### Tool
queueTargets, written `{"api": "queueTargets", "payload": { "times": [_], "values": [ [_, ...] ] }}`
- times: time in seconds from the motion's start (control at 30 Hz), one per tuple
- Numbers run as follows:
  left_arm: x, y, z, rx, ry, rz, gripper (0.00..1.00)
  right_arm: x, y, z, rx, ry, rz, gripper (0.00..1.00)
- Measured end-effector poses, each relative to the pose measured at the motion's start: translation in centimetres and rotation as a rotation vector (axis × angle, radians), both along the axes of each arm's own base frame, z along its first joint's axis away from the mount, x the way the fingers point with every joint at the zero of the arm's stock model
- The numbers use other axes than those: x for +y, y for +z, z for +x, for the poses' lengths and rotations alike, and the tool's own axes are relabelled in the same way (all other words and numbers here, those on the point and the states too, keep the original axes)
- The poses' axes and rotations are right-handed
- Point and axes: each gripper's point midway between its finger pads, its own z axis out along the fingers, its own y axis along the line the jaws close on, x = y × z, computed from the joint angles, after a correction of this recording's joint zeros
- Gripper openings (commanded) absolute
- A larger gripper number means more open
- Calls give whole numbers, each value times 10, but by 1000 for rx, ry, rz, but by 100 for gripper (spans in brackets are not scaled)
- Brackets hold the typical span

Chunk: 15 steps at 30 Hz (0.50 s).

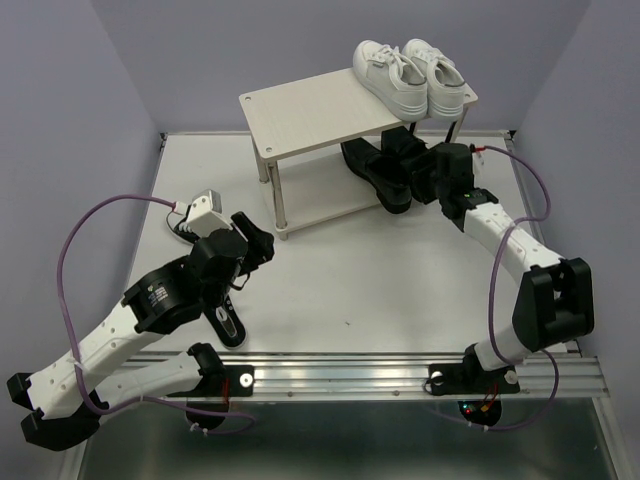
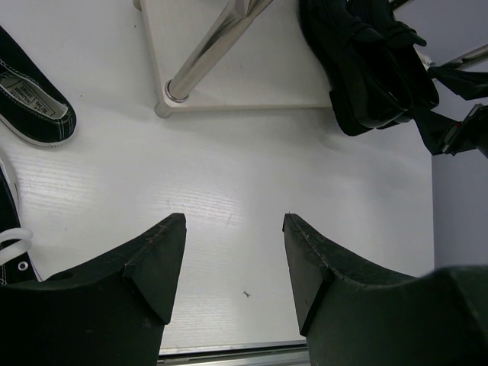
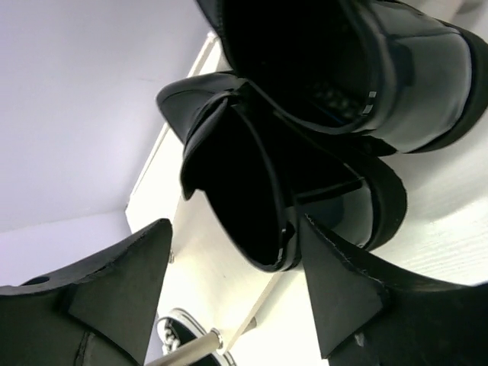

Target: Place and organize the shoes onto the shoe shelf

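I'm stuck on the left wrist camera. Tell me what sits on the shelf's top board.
Observer: Two white sneakers stand side by side at the right end of the top board.
Operator: Report the right gripper.
Observer: The right gripper is open and faces the opening of a black loafer lying on the lower board.
Operator: Say where there's room up top.
Observer: The left and middle of that top board show only bare wood.
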Motion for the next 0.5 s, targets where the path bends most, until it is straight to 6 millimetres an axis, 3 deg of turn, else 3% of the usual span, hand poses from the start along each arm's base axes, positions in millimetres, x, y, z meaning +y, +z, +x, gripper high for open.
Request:
{"api": "queueTargets", "payload": {
  "times": [0.23,0.37,0.43,0.5],
  "values": [
    [0,-3,0,12,8,0,65,8,34,-9,-88,79,-3,84],
    [1,-11,1,39,24,22,66,11,62,-30,-156,155,-36,92],
    [4,-17,2,55,42,39,76,9,75,-42,-191,188,-73,95],
    [11,-25,5,74,80,54,77,4,77,-60,-204,212,-123,96]
  ]
}}
